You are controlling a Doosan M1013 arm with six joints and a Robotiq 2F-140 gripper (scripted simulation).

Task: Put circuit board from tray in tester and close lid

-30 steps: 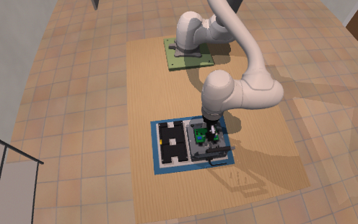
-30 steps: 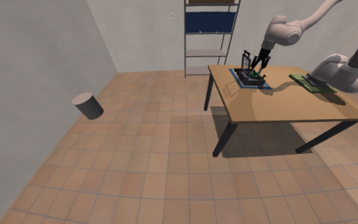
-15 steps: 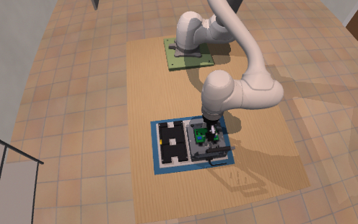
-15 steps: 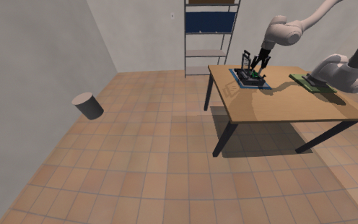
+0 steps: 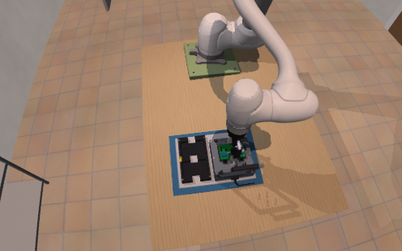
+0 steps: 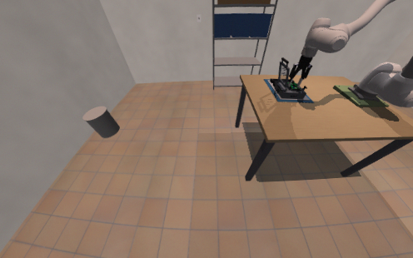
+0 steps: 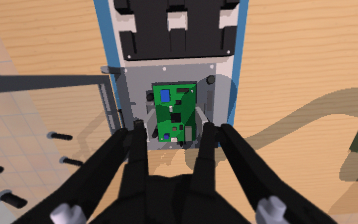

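My gripper [image 7: 175,114] [image 5: 233,151] [image 6: 296,82] is over the tester [image 7: 134,85] [image 5: 223,175], shut on the long edges of the green circuit board [image 7: 172,107] [image 5: 223,152] [image 6: 294,86]. The board is face up, low over the tester's grey plate and seemingly a little tilted; I cannot tell whether it rests on the pins. A black post [image 7: 211,79] stands beside the board's far right corner. The tester's lid [image 7: 55,82] [image 6: 284,68] [image 5: 248,166] stands open on the hinge side. The black tray [image 7: 150,30] [image 5: 187,155] lies next to the tester with both pockets empty.
Tray and tester sit on a blue mat [image 5: 175,190] [image 7: 102,30] on the wooden table [image 5: 182,101] [image 6: 325,121]. The arm's green base plate [image 5: 211,69] [image 6: 345,89] is at the table's far end. A shelf [image 6: 243,37] and a grey cylinder [image 6: 101,121] stand off the table.
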